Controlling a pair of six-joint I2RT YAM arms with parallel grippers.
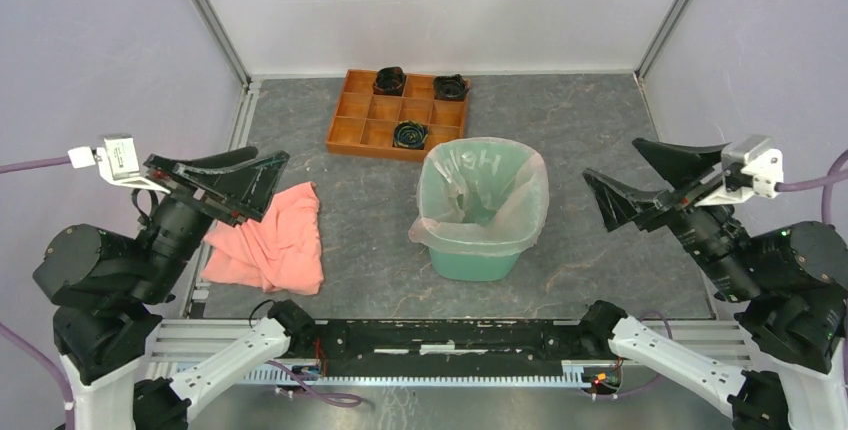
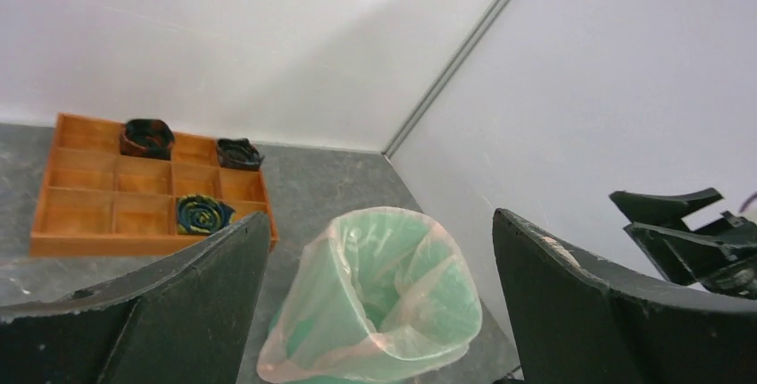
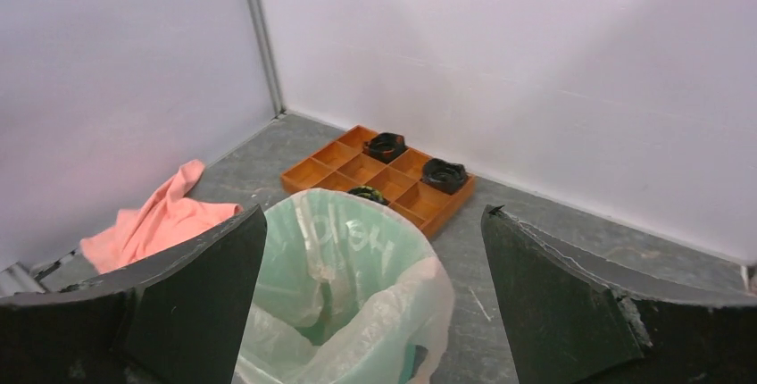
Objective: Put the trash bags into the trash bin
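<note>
Translucent bag (image 1: 487,175) lined the bin (image 1: 472,265); left gripper (image 1: 262,185) and right gripper (image 1: 612,162) hung open, empty. It seemed loosely draped, so a brush could drag it off.

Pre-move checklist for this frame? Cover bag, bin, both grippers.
1. Trash bag inside trash bin: ok, film draped over the rim.
2. Trash bin upright: ok.
3. Left gripper open and empty: ok.
4. Right gripper open and empty: ok.
5. Both grippers off the bin: ok, one on either side, apart from it.
6. Bag reaches the bin's bottom: cannot tell.
</note>
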